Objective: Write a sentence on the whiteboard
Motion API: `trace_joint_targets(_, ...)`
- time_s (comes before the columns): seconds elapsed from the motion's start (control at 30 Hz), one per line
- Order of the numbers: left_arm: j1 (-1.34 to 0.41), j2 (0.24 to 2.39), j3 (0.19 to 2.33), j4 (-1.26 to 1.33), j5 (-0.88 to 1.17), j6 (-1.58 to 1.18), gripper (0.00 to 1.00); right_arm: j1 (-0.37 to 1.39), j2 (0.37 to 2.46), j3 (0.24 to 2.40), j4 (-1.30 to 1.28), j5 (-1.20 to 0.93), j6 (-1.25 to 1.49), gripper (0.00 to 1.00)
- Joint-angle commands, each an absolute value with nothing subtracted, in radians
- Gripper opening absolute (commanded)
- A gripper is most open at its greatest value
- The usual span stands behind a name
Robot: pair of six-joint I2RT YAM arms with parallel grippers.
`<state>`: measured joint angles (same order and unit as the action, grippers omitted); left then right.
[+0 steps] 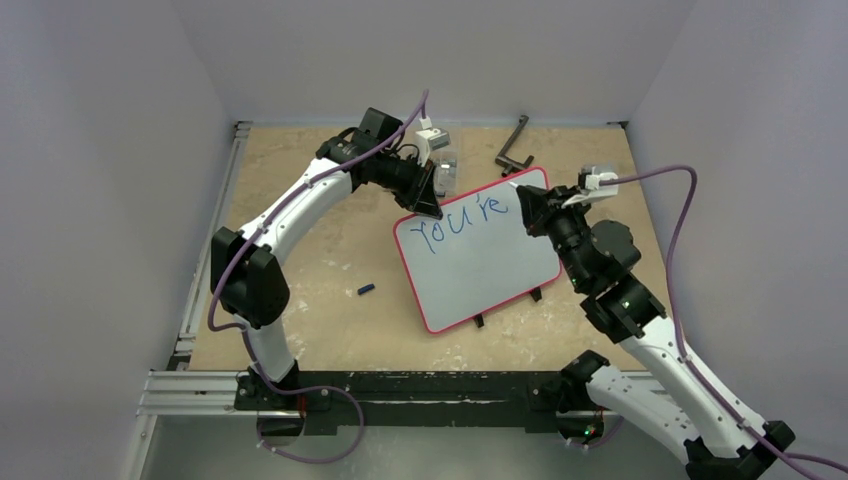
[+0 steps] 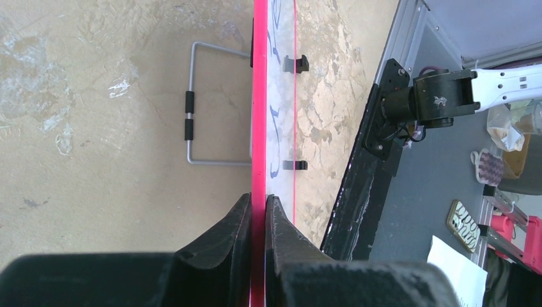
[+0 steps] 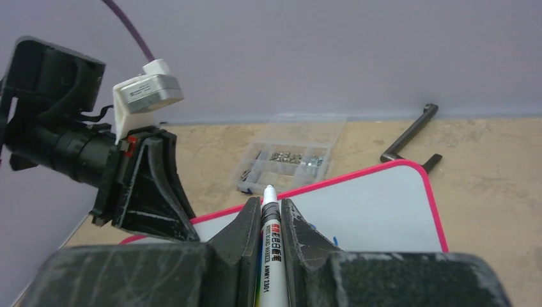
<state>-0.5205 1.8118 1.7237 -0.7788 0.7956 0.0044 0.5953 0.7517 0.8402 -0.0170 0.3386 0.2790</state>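
Whiteboard [image 1: 485, 275] sat mid-table, its sentence [image 1: 462, 222] only at "You're"; left gripper [image 1: 430, 205] clamped the red rim, right gripper [image 1: 527, 207] pinched a marker [image 3: 271, 246]; writing looked approx. a third done, next prob. needing tip on bare board below.

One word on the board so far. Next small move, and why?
Probably shift the marker in the right gripper onto the bare whiteboard below "You're" to start the next word: the top line is nearly full, and the left gripper has the whiteboard clamped.
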Motion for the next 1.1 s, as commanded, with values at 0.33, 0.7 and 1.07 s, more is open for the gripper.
trace_joint_targets(0.33, -0.534, 1.759, 1.707, -0.723, 0.794, 0.012, 0.0, 0.595, 0.724, 0.721, 0.026, 0.027, 0.344, 0.0)
trace_joint_targets(0.7, -0.535, 1.711, 1.614, -0.631, 0.733, -0.04, 0.0, 0.599, 0.724, 0.639, 0.062, -0.125, 0.422, 0.0)
trace_joint_targets(1.07, -0.535, 1.722, 1.61, -0.616, 0.685, -0.057, 0.0, 0.718, 0.73, 0.558, 0.149, -0.174, 0.396, 0.0)
